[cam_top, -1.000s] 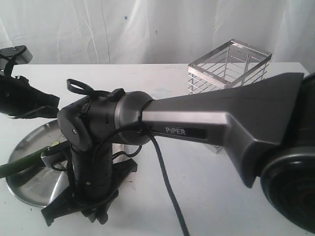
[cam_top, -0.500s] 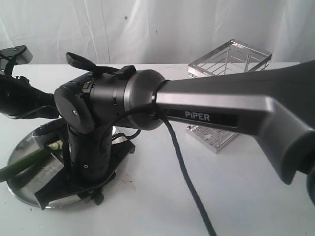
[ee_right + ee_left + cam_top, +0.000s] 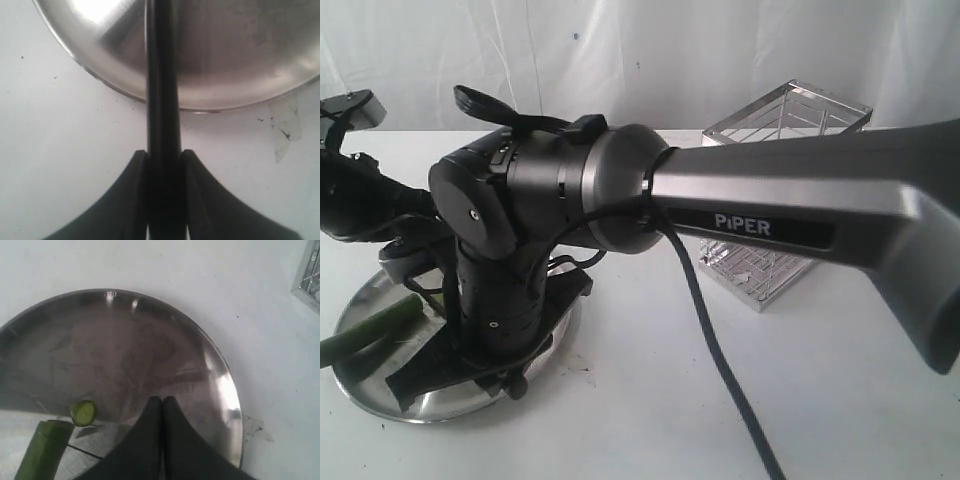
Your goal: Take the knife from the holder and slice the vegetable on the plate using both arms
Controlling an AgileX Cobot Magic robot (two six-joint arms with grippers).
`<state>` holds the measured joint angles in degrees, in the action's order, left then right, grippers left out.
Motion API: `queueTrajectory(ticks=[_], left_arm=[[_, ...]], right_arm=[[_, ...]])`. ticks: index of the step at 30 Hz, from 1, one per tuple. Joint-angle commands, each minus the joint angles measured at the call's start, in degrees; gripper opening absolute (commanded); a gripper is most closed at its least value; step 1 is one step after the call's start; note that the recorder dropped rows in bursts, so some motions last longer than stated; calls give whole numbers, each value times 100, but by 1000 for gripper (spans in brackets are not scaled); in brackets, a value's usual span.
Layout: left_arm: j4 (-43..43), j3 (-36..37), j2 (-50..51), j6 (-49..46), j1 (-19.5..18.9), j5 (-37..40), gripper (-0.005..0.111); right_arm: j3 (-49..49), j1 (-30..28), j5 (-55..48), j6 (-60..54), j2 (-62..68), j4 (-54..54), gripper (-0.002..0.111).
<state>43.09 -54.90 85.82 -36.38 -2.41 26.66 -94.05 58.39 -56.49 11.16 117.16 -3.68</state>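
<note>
The steel plate (image 3: 430,412) lies at the front left. On it rests the dark green vegetable (image 3: 370,328), its cut end (image 3: 46,447) beside one round slice (image 3: 83,413). My right arm (image 3: 750,225), marked PiPER, reaches across the middle and stands over the plate. Its gripper (image 3: 163,155) is shut on the black handle of the knife (image 3: 162,75), which runs out over the plate's rim (image 3: 240,95); the blade is out of view. My left gripper (image 3: 162,400) is shut and empty, fingertips together above the plate (image 3: 125,340), apart from the vegetable. The wire holder (image 3: 800,110) stands behind the right arm.
The white table (image 3: 820,400) stretches to the front right, crossed by the right arm's black cable (image 3: 720,370). A white curtain (image 3: 640,50) closes the back. A corner of the holder (image 3: 310,275) shows in the left wrist view. The left arm (image 3: 360,195) stays at the far left.
My right arm has swung up and to the left, carrying the knife further over the plate. The holder shows more. The left arm has barely moved.
</note>
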Motion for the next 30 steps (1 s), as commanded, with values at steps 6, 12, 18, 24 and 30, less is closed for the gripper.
queueTrajectory(ticks=[6,12,18,24,30], left_arm=[[-1156,-18,-1404,863,-426,253,29],[-2434,-18,-1642,756,-396,815,55],[-3257,-18,-1629,439,150,1458,56],[-3866,-18,-1296,859,376,1838,56],[-3917,-18,-888,944,376,1687,57]], right_arm=[[148,-177,-300,-52,-249,424,0],[148,-769,-298,-52,-521,555,0],[148,-1089,-455,-774,-838,211,0],[148,-1093,-440,-1116,-904,47,0],[148,-1093,-408,-1147,-904,-145,0]])
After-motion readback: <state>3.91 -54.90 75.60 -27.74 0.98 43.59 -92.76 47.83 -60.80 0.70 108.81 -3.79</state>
